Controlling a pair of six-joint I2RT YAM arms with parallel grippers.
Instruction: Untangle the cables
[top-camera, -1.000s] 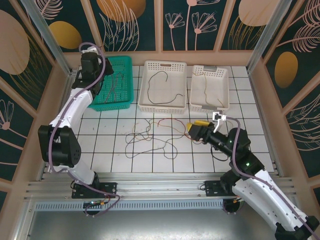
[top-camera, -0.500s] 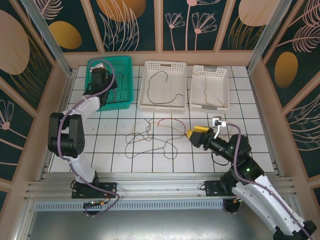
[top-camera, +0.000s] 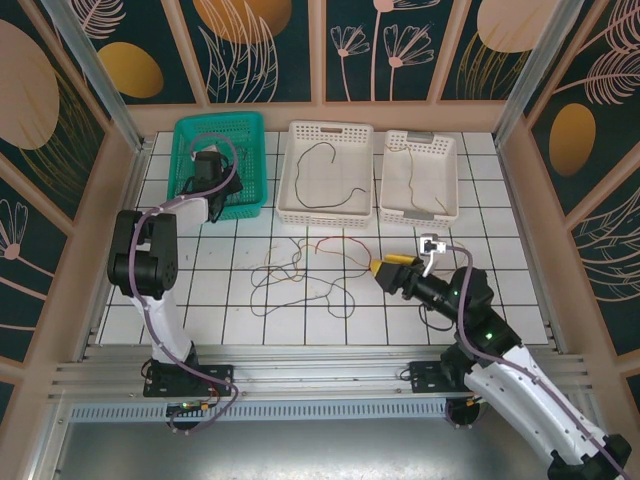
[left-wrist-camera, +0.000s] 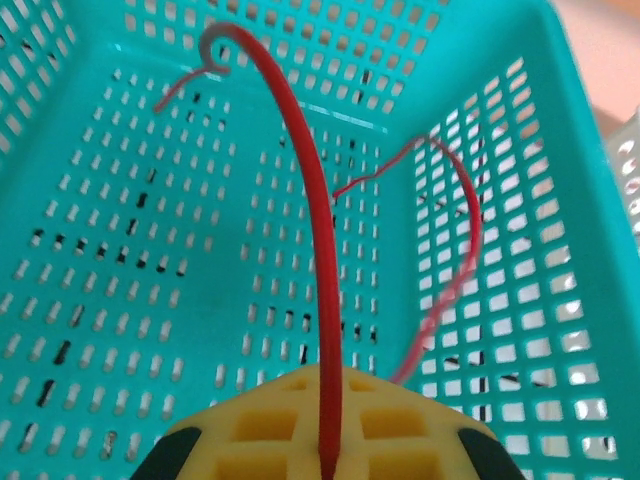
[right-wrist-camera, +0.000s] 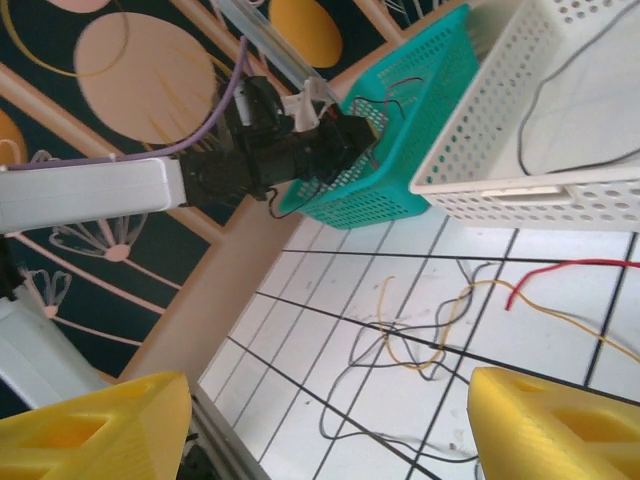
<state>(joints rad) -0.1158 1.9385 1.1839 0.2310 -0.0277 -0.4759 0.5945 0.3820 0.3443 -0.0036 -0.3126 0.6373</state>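
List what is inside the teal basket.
The teal basket holds red cables, one clamped in the left gripper. The gripper's yellow jaws cover the floor beneath them.

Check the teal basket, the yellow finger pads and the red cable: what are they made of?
Teal basket: likely moulded plastic, semi-gloss; uniform slotted walls. Yellow pads: probably soft rubber or printed plastic, matte, waffle-gridded. Red cable: thin wire in smooth, apparently plastic insulation; it holds its arch.

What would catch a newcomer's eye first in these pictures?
The left gripper pinching a red cable that arches over the teal basket at the far left. Next, the tangle of red, tan and dark cables mid-table, with the open right gripper just right of it.
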